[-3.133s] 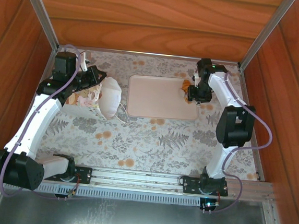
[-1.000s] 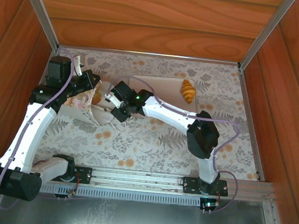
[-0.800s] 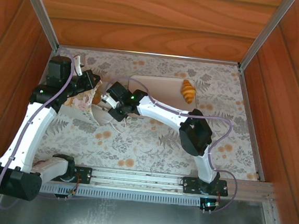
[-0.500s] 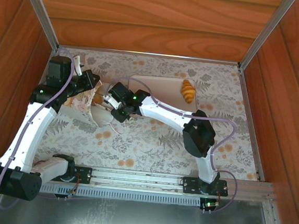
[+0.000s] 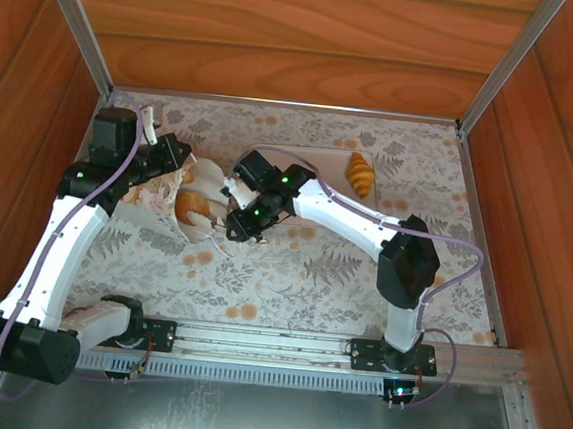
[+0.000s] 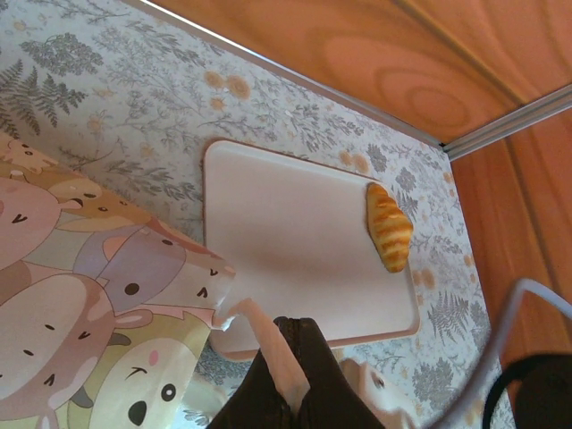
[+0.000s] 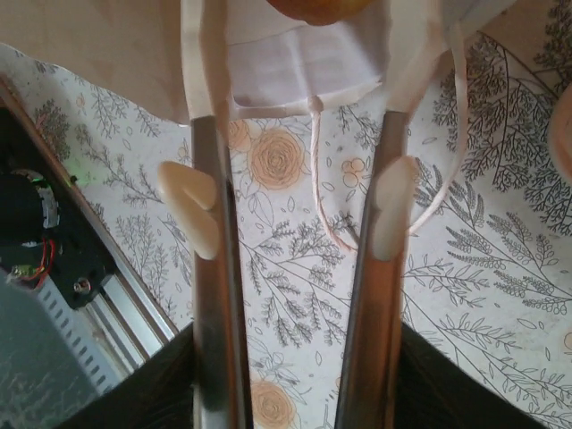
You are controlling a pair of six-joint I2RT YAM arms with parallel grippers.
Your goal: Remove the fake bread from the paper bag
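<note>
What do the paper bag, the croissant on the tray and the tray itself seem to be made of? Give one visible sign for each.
Paper bag: thin matt paper with a cartoon print; its rim folds and creases.
Croissant: probably moulded plastic or foam; the golden ridges are very even.
Tray: likely plastic, smooth and matt pale pink, with rounded corners.

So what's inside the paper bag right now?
One golden-brown round bun sits in the open mouth of the paper bag. A smaller orange-golden piece shows deeper in the bag.
</note>
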